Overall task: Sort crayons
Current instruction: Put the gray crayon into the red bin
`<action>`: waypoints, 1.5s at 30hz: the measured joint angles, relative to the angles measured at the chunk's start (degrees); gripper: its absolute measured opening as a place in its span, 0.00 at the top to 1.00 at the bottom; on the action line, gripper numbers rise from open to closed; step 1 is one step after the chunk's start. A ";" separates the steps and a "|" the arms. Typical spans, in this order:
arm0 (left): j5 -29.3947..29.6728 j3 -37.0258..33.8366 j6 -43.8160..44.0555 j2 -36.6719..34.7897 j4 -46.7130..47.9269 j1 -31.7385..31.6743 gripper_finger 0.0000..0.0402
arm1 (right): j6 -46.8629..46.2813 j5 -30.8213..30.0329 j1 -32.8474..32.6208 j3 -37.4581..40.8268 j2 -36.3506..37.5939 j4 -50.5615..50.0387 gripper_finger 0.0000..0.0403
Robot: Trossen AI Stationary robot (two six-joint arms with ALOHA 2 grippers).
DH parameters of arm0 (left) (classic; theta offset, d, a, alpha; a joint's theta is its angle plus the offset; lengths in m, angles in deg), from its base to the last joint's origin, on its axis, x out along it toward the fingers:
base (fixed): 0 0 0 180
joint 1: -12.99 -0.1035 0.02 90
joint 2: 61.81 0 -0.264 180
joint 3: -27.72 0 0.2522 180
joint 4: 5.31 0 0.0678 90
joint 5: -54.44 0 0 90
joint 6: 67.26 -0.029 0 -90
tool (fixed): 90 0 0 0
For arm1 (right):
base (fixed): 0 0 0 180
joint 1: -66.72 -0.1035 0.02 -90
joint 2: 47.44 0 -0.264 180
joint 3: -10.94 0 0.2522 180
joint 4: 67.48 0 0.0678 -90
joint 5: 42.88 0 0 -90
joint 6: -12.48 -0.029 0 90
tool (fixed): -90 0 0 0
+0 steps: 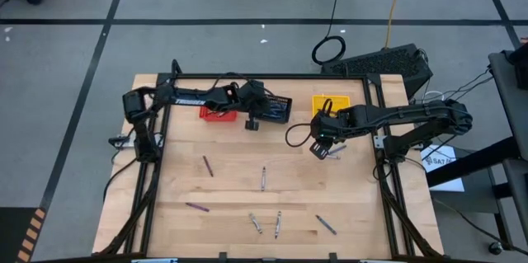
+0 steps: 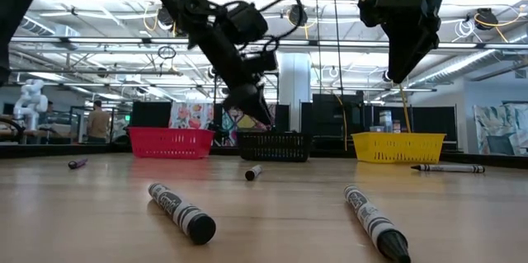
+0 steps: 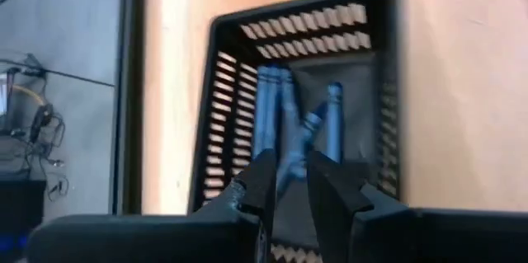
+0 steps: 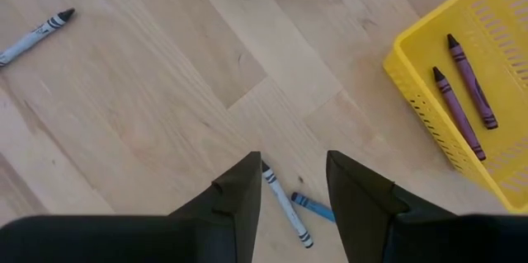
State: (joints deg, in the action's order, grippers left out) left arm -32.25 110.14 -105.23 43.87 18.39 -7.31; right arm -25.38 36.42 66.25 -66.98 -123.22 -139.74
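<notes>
My left gripper (image 1: 252, 123) hangs over the near edge of the black mesh basket (image 1: 274, 108), part open and empty. Several blue crayons (image 3: 268, 115) lie on the basket's floor. My right gripper (image 1: 322, 149) is open and empty, well above the table (image 2: 403, 69). It points down over a grey crayon (image 4: 287, 205) and a blue crayon (image 4: 312, 207) that lie flat beside the yellow basket (image 4: 429, 106). That basket holds two maroon crayons (image 4: 472, 82). More crayons lie flat on the near half of the table (image 1: 263, 178). My left gripper holds nothing between its two fingers. A blue crayon lies past the fingertips, tilted, among the others in the basket.
A red basket (image 1: 216, 113) stands left of the black one. Loose crayons lie at the table's left (image 1: 208, 166), (image 1: 196, 207), near middle (image 1: 256, 223), (image 1: 278, 223) and near right (image 1: 326, 225). Black frame rails (image 1: 388, 172) run along the table's sides.
</notes>
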 joint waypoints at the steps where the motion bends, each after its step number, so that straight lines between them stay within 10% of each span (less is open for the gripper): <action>1: 0.00 0.00 -0.34 -1.05 1.89 0.36 0.84 | 0.15 0.05 -0.01 0.00 0.00 0.00 0.69; 22: -0.35 0.00 11.53 -28.50 37.02 13.45 0.84 | -3.41 3.45 -6.62 4.78 0.00 6.92 0.69; 35: -0.02 -0.81 42.46 -27.18 35.29 21.65 0.84 | -7.66 3.30 -7.52 4.87 0.00 11.76 0.69; 45: 0.17 -0.79 47.64 -23.54 31.75 27.05 0.84 | -3.01 3.13 -7.52 4.87 0.00 17.20 0.69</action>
State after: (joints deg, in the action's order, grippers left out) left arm -32.08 109.36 -57.59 20.33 50.14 19.74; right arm -28.39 39.55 58.74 -62.11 -123.22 -122.54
